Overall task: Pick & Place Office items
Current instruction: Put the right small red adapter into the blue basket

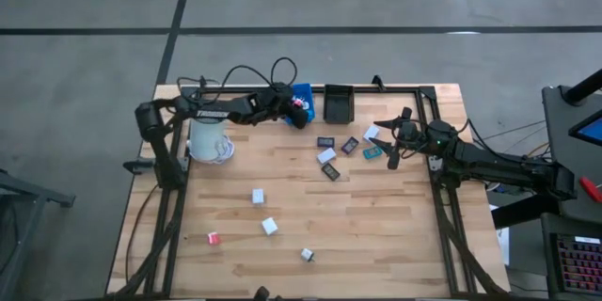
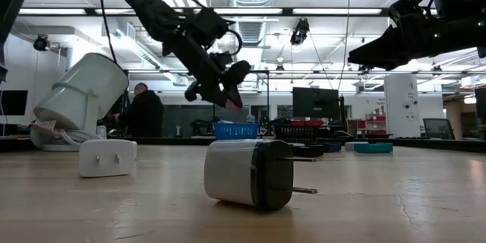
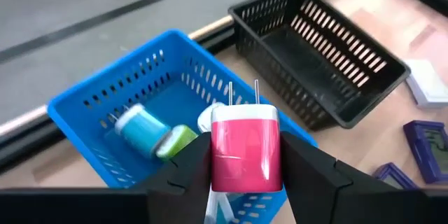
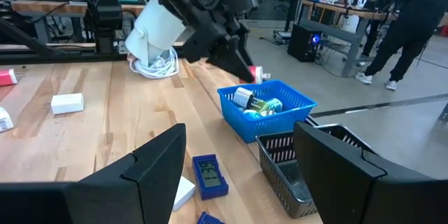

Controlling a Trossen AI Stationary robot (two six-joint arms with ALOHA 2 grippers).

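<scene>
The left pincer (image 3: pixel 245 182) is clenched on a small pink-and-white plastic wall charger (image 3: pixel 245 150), gripping its flat sides with the two metal prongs pointing away from the wrist — out over the blue slatted plastic bin (image 3: pixel 91 101). In the high view the left pincer (image 1: pixel 293 105) hangs at the far edge of the wooden table (image 1: pixel 376 235), right at that blue bin (image 1: pixel 303 92), with the black slatted plastic bin (image 1: pixel 338 102) just beside it. The coming release turns on one thing: the charger sits above the bin's inside, about over its middle, where a blue-white charger (image 3: pixel 138 127) and a green one (image 3: pixel 176 140) already lie. Judged from this, the drop looks safe.

The right pincer (image 1: pixel 393 146) is released, its fingers spread wide, hovering near the flat purple, black and teal rectangles (image 1: pixel 350 146) at the right of the table. White cube-like chargers (image 1: pixel 258 196) and a red one (image 1: pixel 213 238) lie well apart on the near half, closer to the left arm. A large white cylindrical device stands tilted on its stand.
</scene>
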